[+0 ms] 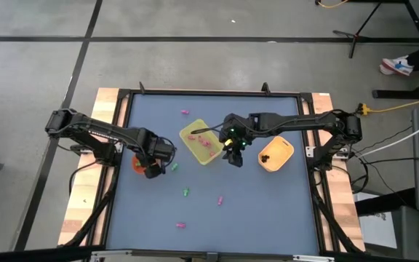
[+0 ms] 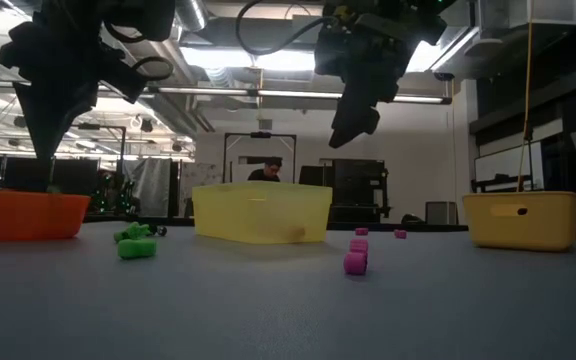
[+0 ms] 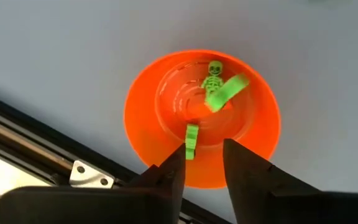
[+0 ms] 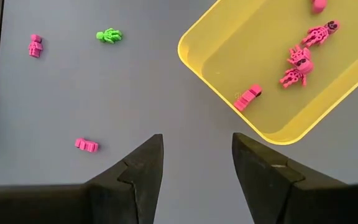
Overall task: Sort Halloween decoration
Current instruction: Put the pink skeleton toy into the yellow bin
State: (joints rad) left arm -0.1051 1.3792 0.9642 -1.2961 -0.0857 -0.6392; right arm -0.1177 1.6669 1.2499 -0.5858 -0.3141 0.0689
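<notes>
3 green trinkets concern me here: a skeleton (image 3: 214, 71) and a block (image 3: 225, 93) lie in the orange bowl (image 3: 143, 93), and a third green piece (image 3: 191, 140) has just left the tips of my left gripper (image 3: 202, 163), directly over the bowl, fingers parted just enough that I judge it is dropping. I'd hold position until it lands inside, then lift straight up. My right gripper (image 4: 196, 163) hovers released above bare table beside the yellow tray (image 4: 194, 59) of pink figures (image 4: 302, 62), near a loose pink trinket (image 4: 86, 145).
</notes>
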